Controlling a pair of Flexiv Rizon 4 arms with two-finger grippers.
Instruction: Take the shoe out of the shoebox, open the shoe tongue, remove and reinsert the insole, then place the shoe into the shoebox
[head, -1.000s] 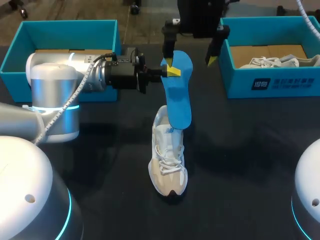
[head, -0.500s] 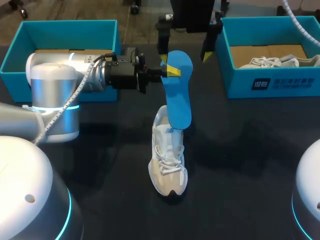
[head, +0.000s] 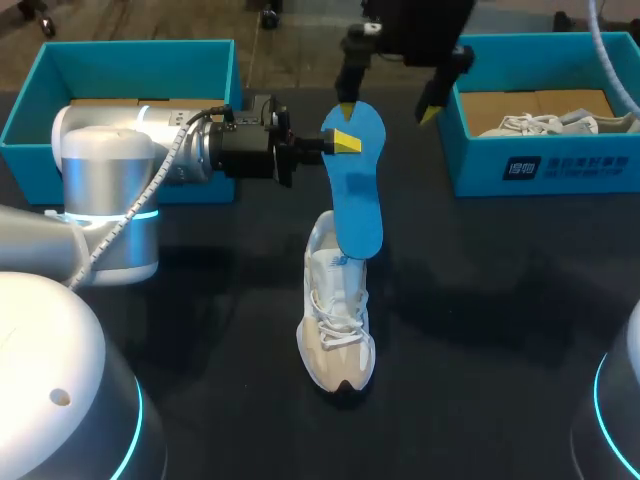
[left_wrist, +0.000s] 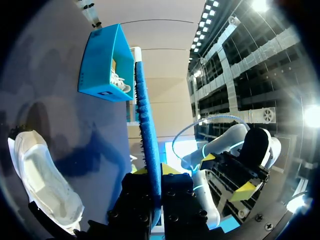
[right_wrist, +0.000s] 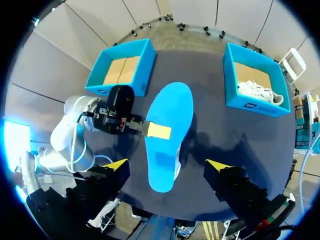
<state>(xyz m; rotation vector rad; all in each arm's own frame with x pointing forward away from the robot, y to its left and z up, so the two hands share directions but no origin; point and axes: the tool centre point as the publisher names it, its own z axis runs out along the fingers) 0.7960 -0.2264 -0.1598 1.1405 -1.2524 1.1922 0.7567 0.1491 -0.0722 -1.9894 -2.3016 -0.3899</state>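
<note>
The white shoe (head: 338, 320) lay on the dark desk (head: 480, 300), toe nearest the head camera, and its mouth was seen empty in the left wrist view. Above its heel the blue insole (head: 358, 200) was held roughly level, pinched near its far end by the left hand (head: 345, 142). Beyond that, the right hand (head: 389, 108) was held spread over the insole's top, with nothing between its fingers. Farther back, the left shoebox (head: 60, 55) and the right shoebox (head: 540, 175) were set apart, a second shoe (head: 540, 123) lying in the right one.

Reinsertion was judged the step in hand. It would be done best if the insole's near end were lined up with the shoe's length, tipped toward the toe and slid in flat, while the shoe was steadied by the free hand.
</note>
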